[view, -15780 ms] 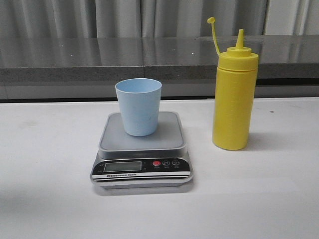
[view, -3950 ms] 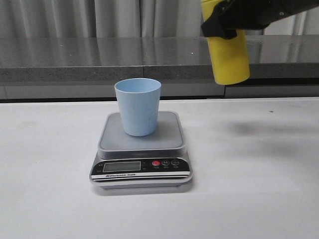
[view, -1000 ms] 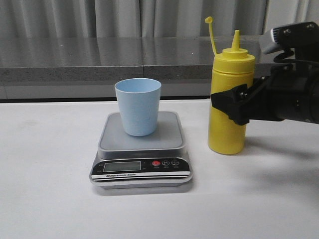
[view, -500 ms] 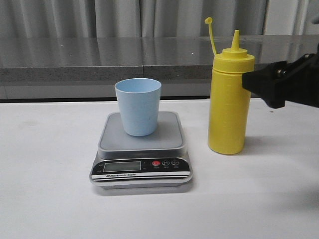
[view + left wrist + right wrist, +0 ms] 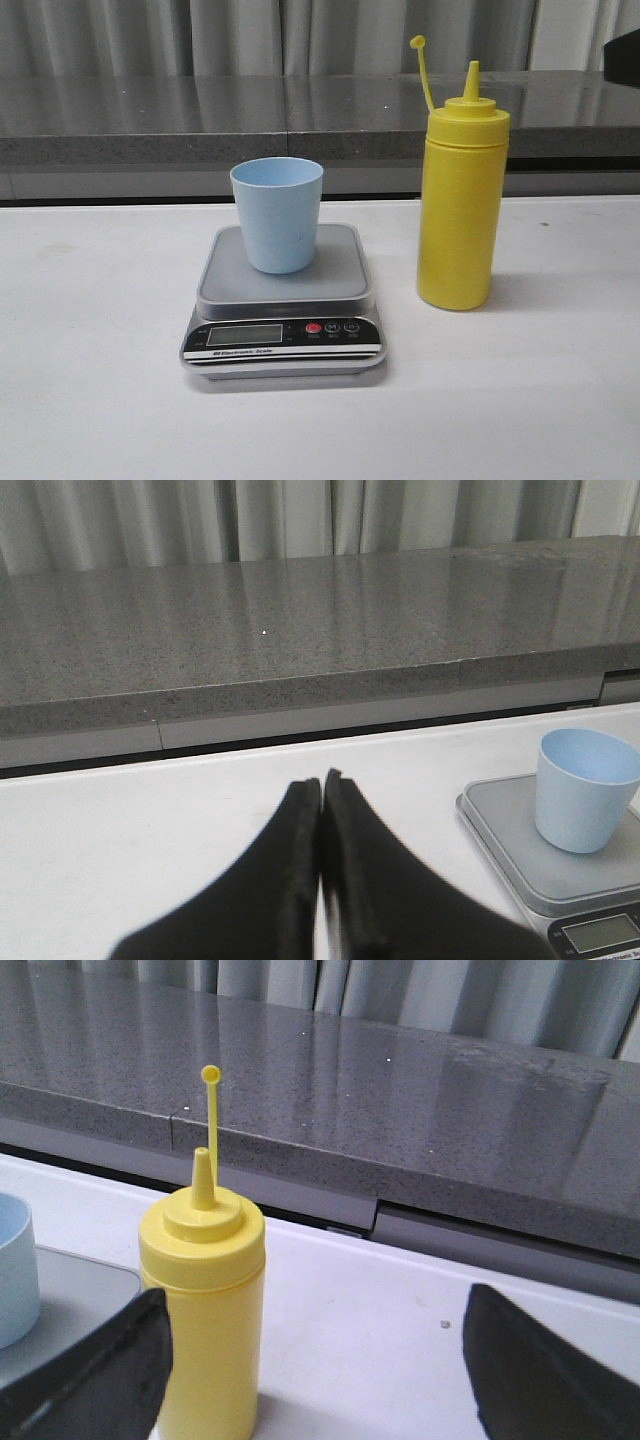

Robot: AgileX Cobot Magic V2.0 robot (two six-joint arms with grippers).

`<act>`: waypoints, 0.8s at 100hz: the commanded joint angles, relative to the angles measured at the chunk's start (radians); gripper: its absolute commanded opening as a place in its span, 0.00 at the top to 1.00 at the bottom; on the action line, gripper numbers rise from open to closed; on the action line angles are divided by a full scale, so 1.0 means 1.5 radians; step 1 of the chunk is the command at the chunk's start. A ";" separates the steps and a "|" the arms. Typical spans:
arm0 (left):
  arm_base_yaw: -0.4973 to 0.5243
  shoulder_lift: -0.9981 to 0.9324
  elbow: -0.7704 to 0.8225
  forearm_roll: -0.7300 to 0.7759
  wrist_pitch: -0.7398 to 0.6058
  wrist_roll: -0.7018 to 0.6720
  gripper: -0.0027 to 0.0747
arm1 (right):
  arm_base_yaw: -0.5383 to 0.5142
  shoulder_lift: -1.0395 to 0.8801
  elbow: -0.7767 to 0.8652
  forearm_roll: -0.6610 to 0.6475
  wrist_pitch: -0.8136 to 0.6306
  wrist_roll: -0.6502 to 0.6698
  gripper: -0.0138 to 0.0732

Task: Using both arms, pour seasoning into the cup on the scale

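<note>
The front camera is sitting low and close to the white table, looking straight forward across it toward a grey stone ledge and curtains; the scale is filling the middle of its view.

The left wrist camera is looking along the left gripper, whose fingers are pressed together, toward that same ledge, catching the blue cup on the scale at one edge.

The right wrist camera is facing the ledge too, hanging just behind the yellow bottle, between the spread fingers of the right gripper.

All three views are sharing the cup, the scale and the ledge.
</note>
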 commanded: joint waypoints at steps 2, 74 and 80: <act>0.001 0.005 -0.016 -0.002 -0.053 -0.002 0.99 | -0.005 -0.085 -0.015 0.008 0.053 -0.009 0.16; 0.001 0.005 -0.016 -0.002 -0.053 -0.002 0.99 | -0.005 -0.429 -0.015 -0.031 0.416 -0.009 0.16; 0.001 0.005 -0.016 -0.002 -0.053 -0.002 0.99 | -0.005 -0.429 -0.015 -0.032 0.416 -0.009 0.19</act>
